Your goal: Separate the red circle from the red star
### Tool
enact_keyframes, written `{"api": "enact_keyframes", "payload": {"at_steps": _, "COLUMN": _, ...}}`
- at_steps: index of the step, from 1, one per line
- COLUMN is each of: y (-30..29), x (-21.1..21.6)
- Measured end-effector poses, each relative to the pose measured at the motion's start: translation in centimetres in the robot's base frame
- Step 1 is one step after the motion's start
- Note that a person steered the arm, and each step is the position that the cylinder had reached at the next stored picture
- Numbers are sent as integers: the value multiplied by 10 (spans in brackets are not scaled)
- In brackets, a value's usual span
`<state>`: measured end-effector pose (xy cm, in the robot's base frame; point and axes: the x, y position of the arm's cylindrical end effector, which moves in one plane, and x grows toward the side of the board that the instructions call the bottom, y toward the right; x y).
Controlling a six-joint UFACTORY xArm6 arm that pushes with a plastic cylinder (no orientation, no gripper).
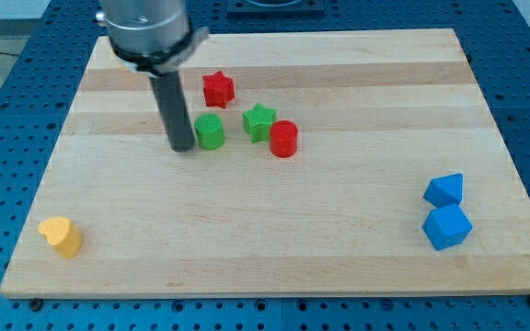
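The red star lies near the view's top, left of centre. The red circle stands lower and to its right, touching the green star, which sits between the two reds. A green circle stands left of the green star. My tip rests on the board just left of the green circle, almost touching it, below and left of the red star.
A wooden board carries everything. Two blue blocks sit at the view's right, one above the other. A yellow block sits at the bottom left corner.
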<state>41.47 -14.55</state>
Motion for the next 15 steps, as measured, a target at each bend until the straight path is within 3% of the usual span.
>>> {"api": "enact_keyframes", "payload": {"at_steps": 1, "y": 10, "x": -13}}
{"api": "enact_keyframes", "payload": {"at_steps": 2, "y": 44, "x": 18}}
{"api": "enact_keyframes", "payload": {"at_steps": 6, "y": 51, "x": 32}}
{"api": "enact_keyframes", "payload": {"at_steps": 7, "y": 85, "x": 80}}
{"api": "enact_keyframes", "payload": {"at_steps": 8, "y": 159, "x": 86}}
{"api": "enact_keyframes", "payload": {"at_steps": 9, "y": 225, "x": 7}}
{"api": "enact_keyframes", "payload": {"at_steps": 10, "y": 229, "x": -11}}
{"api": "enact_keyframes", "payload": {"at_steps": 11, "y": 212, "x": -11}}
{"api": "enact_keyframes", "payload": {"at_steps": 13, "y": 89, "x": 5}}
{"api": "enact_keyframes", "payload": {"at_steps": 14, "y": 53, "x": 42}}
{"api": "enact_keyframes", "payload": {"at_steps": 15, "y": 60, "x": 36}}
